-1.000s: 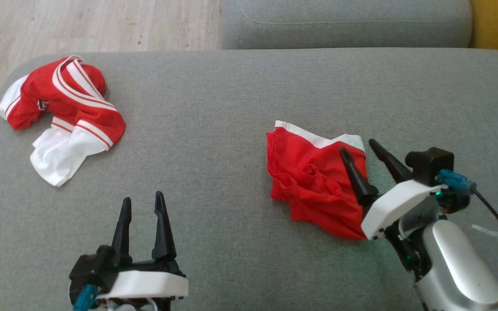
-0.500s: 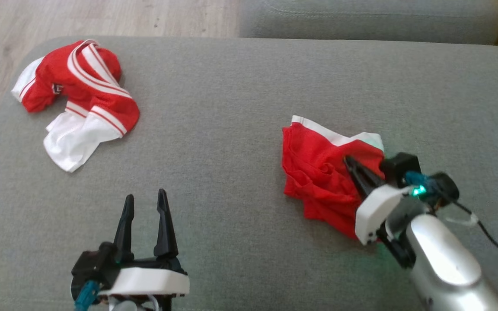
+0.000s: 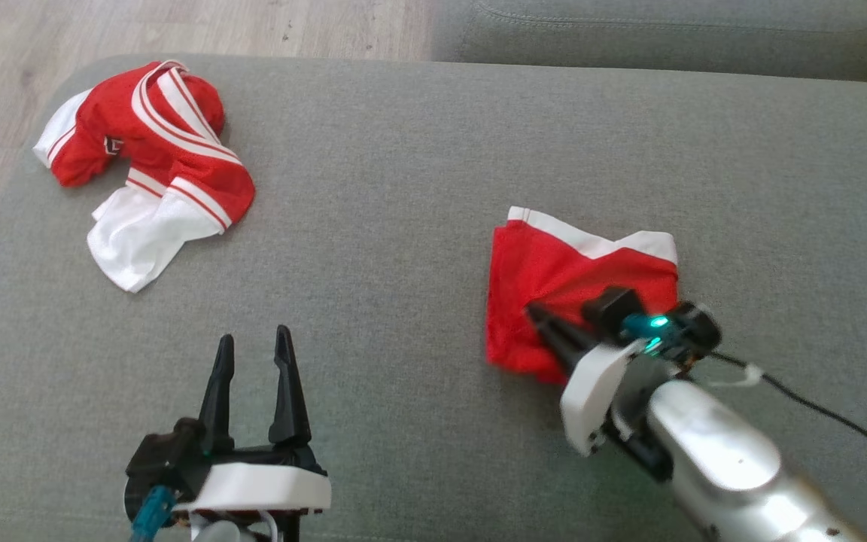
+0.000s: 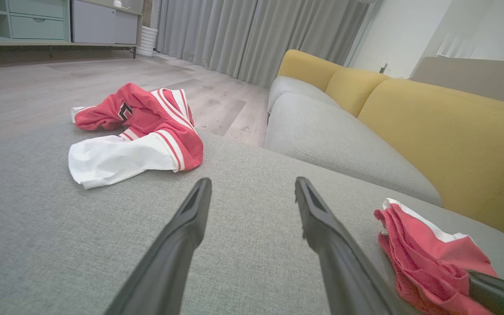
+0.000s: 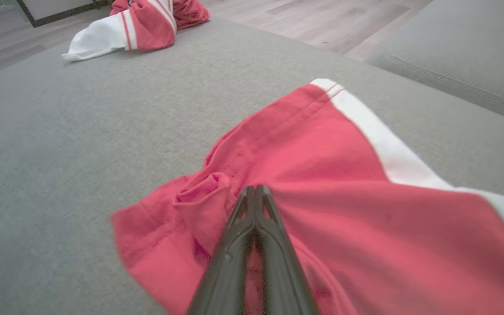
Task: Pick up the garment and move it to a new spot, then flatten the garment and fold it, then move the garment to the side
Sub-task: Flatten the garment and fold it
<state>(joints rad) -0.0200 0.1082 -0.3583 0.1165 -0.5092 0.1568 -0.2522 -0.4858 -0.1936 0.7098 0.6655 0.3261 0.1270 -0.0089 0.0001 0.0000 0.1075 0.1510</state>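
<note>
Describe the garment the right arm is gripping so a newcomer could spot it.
On the grey sofa seat, look to the robot's right half. The red garment there sits at the right gripper, whose jaws are shut on a pinch of it. Unlike the striped garment at the far left, it is plain red with one white band.

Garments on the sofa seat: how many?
2. A crumpled red-and-white garment lies at the far left corner; a red garment with a white band lies to the right, pinched in the shut right claw. None looks hidden.
</note>
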